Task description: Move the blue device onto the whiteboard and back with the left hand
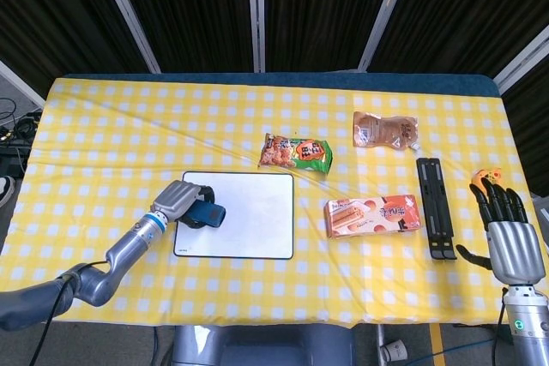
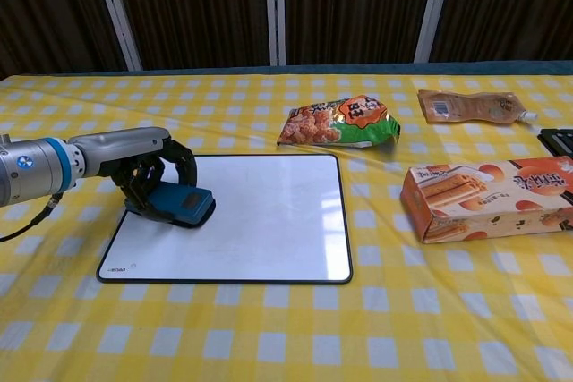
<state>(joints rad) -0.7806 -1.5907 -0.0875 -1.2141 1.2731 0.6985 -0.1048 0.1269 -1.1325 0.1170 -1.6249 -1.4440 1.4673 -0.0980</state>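
The left hand (image 2: 148,172) is curled around the small flat blue device with a dark top (image 2: 182,202) and grips it from above. The blue device sits at the left edge of the white rectangular whiteboard with a thin black frame (image 2: 260,221), near the middle of that edge. Its long side runs mostly across the whiteboard, from the hand toward the right, and its free end points right and a bit toward the front of the counter. In the head view the same left hand (image 1: 178,202) covers the left part of the blue device (image 1: 207,213), on the left side of the whiteboard (image 1: 249,227).

The whiteboard lies flat on the counter with the yellow and white checked cloth (image 1: 103,143), left of the middle and near the front edge.

The right hand (image 1: 506,233) is at the front right corner of the counter. Its fingers are straight and apart, and it holds nothing.

Behind the whiteboard lies a green and orange snack bag (image 2: 340,123). A brown pouch (image 2: 470,106) lies toward the back right. An orange box of biscuit sticks (image 2: 488,196) lies right of the whiteboard. A long black stand (image 1: 436,207) lies near the right edge.
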